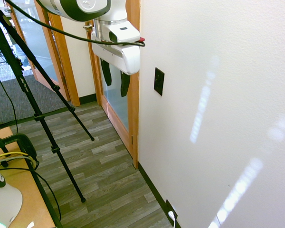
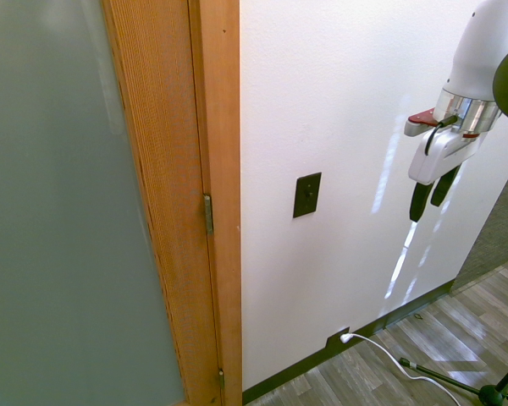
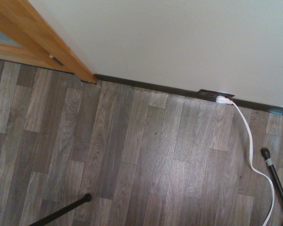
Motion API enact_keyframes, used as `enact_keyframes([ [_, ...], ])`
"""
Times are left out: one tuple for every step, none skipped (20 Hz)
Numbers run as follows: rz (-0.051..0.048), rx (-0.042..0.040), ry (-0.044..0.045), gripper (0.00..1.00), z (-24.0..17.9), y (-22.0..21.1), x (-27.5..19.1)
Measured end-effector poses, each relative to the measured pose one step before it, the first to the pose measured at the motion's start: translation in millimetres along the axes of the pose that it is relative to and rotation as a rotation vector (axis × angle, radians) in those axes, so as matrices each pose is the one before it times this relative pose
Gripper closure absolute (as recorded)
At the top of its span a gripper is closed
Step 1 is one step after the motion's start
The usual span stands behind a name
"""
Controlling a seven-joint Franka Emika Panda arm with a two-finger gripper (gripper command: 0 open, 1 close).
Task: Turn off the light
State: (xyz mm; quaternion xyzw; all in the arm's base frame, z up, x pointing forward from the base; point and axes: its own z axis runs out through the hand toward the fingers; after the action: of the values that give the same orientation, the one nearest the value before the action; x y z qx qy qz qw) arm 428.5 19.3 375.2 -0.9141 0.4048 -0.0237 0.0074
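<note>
Gripper [image 1: 116,78] open and empty, hanging in the air apart from the switch [image 1: 158,81].
The switch, a small black upright plate, sits on the white wall [image 1: 218,95] beside the wooden door frame [image 2: 213,169]. The black fingers [image 2: 419,201] point down, level with it. Low by the baseboard, an outlet [image 3: 212,94] holds a white plug [image 3: 224,100].

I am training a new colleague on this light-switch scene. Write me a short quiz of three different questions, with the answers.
1. True or false: the gripper touches the light switch.
2. What is plugged into the outlet plate at the baseboard?
A. a white plug
B. nothing
C. a black plug
3. Fill in: the switch sits on the white wall, beside the wooden door ____.

Key: 1 false, it hangs apart from the switch; 2 A, the white plug; 3 frame.
</note>
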Motion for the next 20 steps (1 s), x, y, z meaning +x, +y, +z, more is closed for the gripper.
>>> enact_keyframes([
  [0.00001, -0.00052, -0.00054, 0.0, 0.56, -0.11, 0.08],
  [-0.00052, 0.00304, 0.00252, 0.0, 0.35, -0.83, -0.03],
  [-0.00208, 0.01356, 0.01087, 0.0, 0.6, -4.01, -0.62],
  [-0.00126, 0.02254, 0.01554, 0.0, 2.51, -7.28, -1.79],
  [0.00197, 0.02808, 0.01999, 0.0, 5.65, -10.43, -2.75],
  [0.00725, 0.02912, 0.01979, 0.0, 9.0, -11.47, -3.21],
  [0.00979, 0.03141, 0.01871, 0.0, 11.74, -11.93, -2.39],
  [0.01148, 0.02897, 0.0212, 0.0, 12.83, -11.2, -0.54],
  [0.01491, 0.02089, 0.02254, 0.0, 13.18, -9.7, 1.07],
  [0.01229, 0.02223, 0.01789, 0.0, 12.15, -8.84, 2.5],
  [0.01506, 0.02353, 0.01959, 0.0, 9.65, -8.55, 3.34],
  [0.01513, 0.0248, 0.01704, 0.0, 7.26, -8.07, 3.29],
  [0.01224, 0.02423, 0.0192, 0.0, 3.5, -7.31, 3.82],
  [0.01025, 0.01619, 0.01993, 0.0, 0.53, -5.47, 3.54],
  [0.01072, 0.0083, 0.02294, 0.0, -1.6, -4.86, 4.15],
  [0.01422, 0.00406, 0.02896, 0.0, -2.62, -4.03, 4.72],
  [0.01549, 0.00104, 0.02963, 0.0, -2.24, -3.71, 5.29],
  [0.01093, -0.00014, 0.02116, 1.0, -0.63, -3.14, 3.05],
  [0.00639, -0.00235, 0.01369, 1.0, 0.89, -2.3, 1.15],
  [-0.00099, -0.00316, 0.00872, 1.0, 2.42, -1.96, -1.2],
])
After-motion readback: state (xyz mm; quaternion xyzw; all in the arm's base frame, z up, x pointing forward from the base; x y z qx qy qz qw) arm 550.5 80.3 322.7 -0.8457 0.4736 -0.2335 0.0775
